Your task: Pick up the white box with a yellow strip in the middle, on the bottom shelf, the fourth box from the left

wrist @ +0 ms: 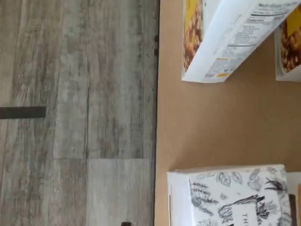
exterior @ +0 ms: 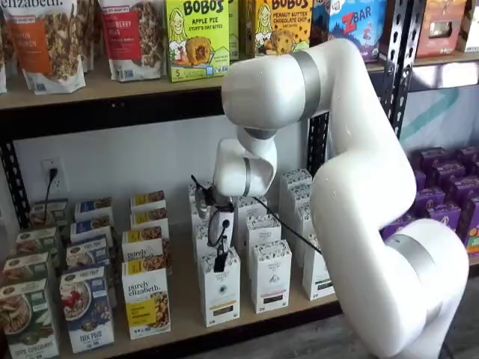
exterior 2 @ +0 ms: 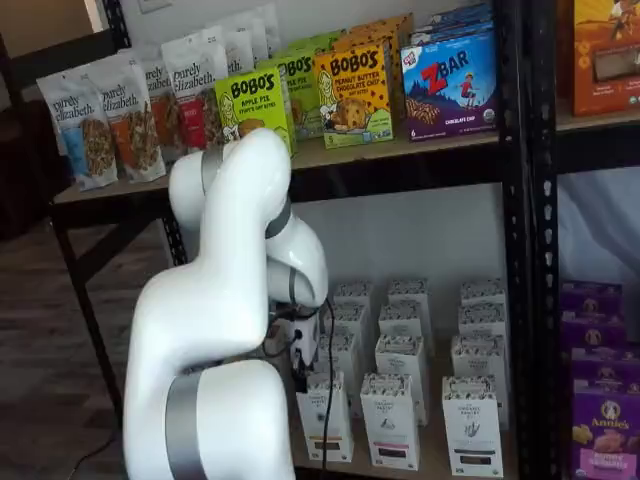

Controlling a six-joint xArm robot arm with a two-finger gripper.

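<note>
The white box with a yellow strip (exterior: 146,301) stands at the front of the bottom shelf, with like boxes in a row behind it. The wrist view shows its white side panel with yellow and granola print (wrist: 225,37). My gripper (exterior: 221,258) hangs to the right of it, just above a white herb-print box (exterior: 221,290), not touching the target. Only its black fingers (exterior: 222,250) show, side-on, with a cable beside them, so I cannot tell whether they are open. In a shelf view the gripper (exterior 2: 301,372) shows beside the arm, which hides the target.
Rows of white herb-print boxes (exterior: 271,275) stand to the right and colourful cereal boxes (exterior: 86,307) to the left. The shelf's brown board (wrist: 225,122) ends at an edge over the grey wood floor (wrist: 75,113). A black upright (exterior 2: 520,240) stands at the right.
</note>
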